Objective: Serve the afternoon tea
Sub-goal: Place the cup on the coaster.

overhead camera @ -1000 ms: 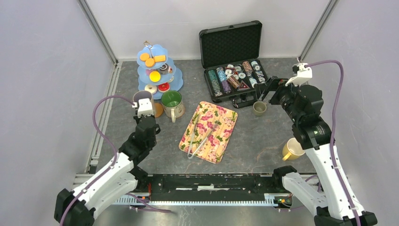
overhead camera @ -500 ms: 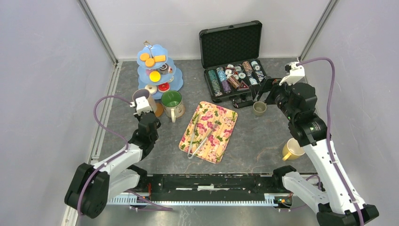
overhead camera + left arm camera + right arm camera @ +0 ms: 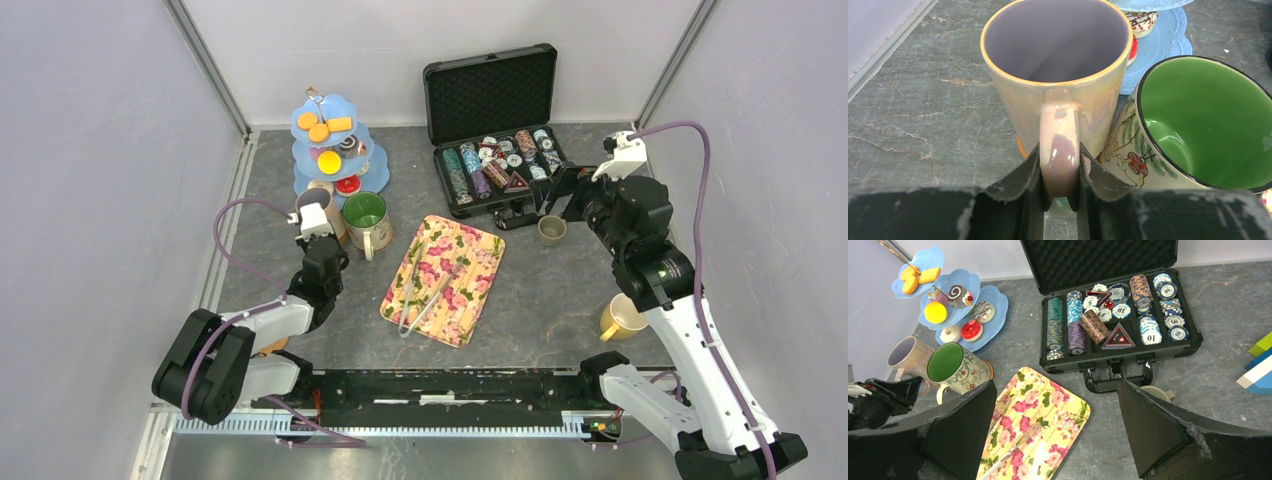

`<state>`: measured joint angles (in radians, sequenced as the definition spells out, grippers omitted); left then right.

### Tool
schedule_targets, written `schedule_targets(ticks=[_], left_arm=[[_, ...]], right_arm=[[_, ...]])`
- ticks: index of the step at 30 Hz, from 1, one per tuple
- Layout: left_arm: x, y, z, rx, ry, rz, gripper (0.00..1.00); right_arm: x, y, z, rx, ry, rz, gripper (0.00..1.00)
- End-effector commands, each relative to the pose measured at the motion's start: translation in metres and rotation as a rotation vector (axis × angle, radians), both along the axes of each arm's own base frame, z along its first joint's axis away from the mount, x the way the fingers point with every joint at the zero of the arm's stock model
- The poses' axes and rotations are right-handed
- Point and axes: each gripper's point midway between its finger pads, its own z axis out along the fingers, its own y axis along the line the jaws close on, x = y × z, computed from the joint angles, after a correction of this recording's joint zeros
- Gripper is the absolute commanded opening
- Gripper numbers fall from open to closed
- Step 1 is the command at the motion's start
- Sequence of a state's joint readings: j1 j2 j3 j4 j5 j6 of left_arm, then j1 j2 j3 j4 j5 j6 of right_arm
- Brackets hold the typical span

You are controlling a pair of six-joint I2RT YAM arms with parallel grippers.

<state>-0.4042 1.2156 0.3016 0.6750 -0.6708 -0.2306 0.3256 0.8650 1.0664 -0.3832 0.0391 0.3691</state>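
Observation:
My left gripper [image 3: 313,224] is shut on the handle of the lilac-lined mug [image 3: 314,200], which stands upright. In the left wrist view both fingers [image 3: 1030,172] clamp the handle of this mug [image 3: 1058,100], close beside the green-lined mug [image 3: 1208,120]. An orange coaster edge [image 3: 1019,147] shows under the lilac mug. The blue tiered stand [image 3: 335,150] behind the mugs holds donuts, swirl cakes and orange biscuits. My right gripper [image 3: 557,195] is open and empty above a small grey cup [image 3: 551,230]. A yellow mug [image 3: 622,318] stands at the right.
A flowered tray [image 3: 470,265] with metal tongs [image 3: 425,285] lies in the middle. An open black case of poker chips [image 3: 495,150] stands at the back. Coloured blocks [image 3: 1260,365] lie at the far right in the right wrist view. Walls close in the left and right sides.
My left arm has reached forward, moving the lilac mug back and right, closer to the green-lined mug and the stand. My right arm shifted slightly left, then held still.

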Motion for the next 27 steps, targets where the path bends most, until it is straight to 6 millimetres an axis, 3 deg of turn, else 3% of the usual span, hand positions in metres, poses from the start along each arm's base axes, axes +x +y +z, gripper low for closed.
schedule_targets(ticks=[1,15,27], left_arm=[[0.016,-0.001,0.049,-0.101,-0.218,0.042,0.02],[0.018,0.006,0.040,-0.114,-0.127,0.122,0.02],[0.032,-0.007,0.035,-0.124,-0.142,0.071,0.02]], right_arm=[[0.000,-0.001,0.022,0.002,-0.057,-0.007,0.98],[-0.002,-0.002,0.018,0.005,-0.054,-0.009,0.98],[-0.002,-0.004,0.017,0.004,-0.057,-0.017,0.98]])
